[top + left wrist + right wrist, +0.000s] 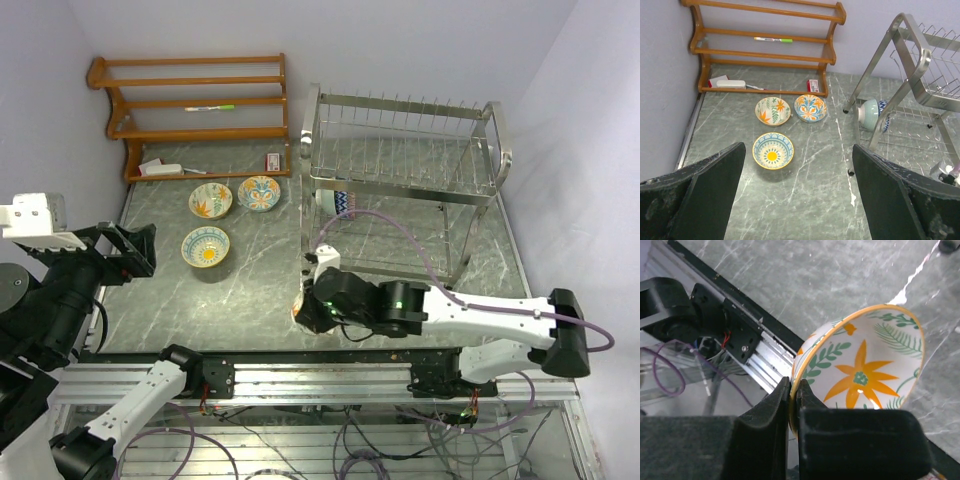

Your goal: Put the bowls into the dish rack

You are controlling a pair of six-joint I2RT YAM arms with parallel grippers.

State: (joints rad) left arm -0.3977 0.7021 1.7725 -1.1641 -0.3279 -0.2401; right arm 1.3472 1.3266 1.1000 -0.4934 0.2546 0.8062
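My right gripper (794, 390) is shut on the rim of a white bowl with an orange flower and green leaves (865, 370). It holds the bowl tilted above the table's near edge, left of the dish rack's front (303, 310). Three painted bowls lie on the table at the left: a leaf-patterned one (772, 110), an orange and blue one (810, 107) and a blue-rimmed one with a yellow centre (773, 150). Another bowl (872, 115) stands on edge in the lower tier of the silver wire dish rack (400, 150). My left gripper (797, 190) is open and empty, raised at the table's left side (140, 250).
A brown wooden slatted shelf (195, 110) stands at the back left with a pen (772, 39) on it. A white object (730, 84) and a small red box (812, 84) lie at its foot. Walls close off the left and back sides.
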